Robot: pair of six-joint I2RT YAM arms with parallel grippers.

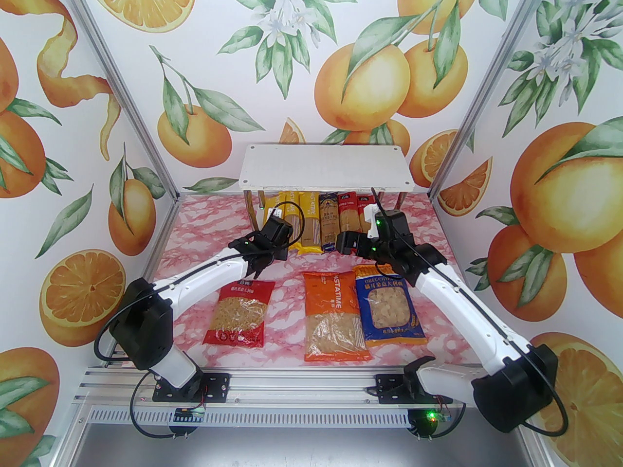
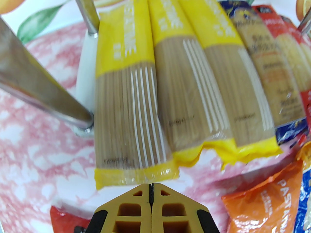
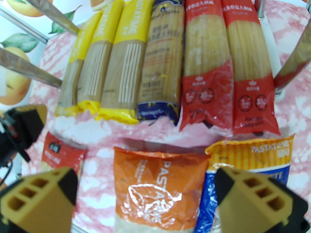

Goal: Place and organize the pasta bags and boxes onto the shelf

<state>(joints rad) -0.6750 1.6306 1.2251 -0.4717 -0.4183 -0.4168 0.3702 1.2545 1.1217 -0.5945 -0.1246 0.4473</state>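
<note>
Pasta packs of the long kind, six narrow clear-plastic spaghetti sleeves (three yellow, one dark blue, two red), lie side by side on the lower white board of the small two-tier shelf. Their near ends stick out past its front edge. Three wider bags lie flat on the pink marbled bench in front: a red plastic bag at left, an orange plastic bag in the middle, and a blue plastic bag just beside it.

The left end effector has its fingers pressed together on nothing, just short of the leftmost yellow sleeve. The right end effector is spread wide and empty above the far ends of the orange and blue bags.

A forward nudge from the closed left tip would likely skew that sleeve or jam it against the thin chrome leg beside it. The bags look soft and slick, so they may sag or slip from a pinch. Both wrists sit near each other before the shelf, so they could clash.

The lower tier looks full across. The upper board appears bare, and the legs narrow the front opening.
</note>
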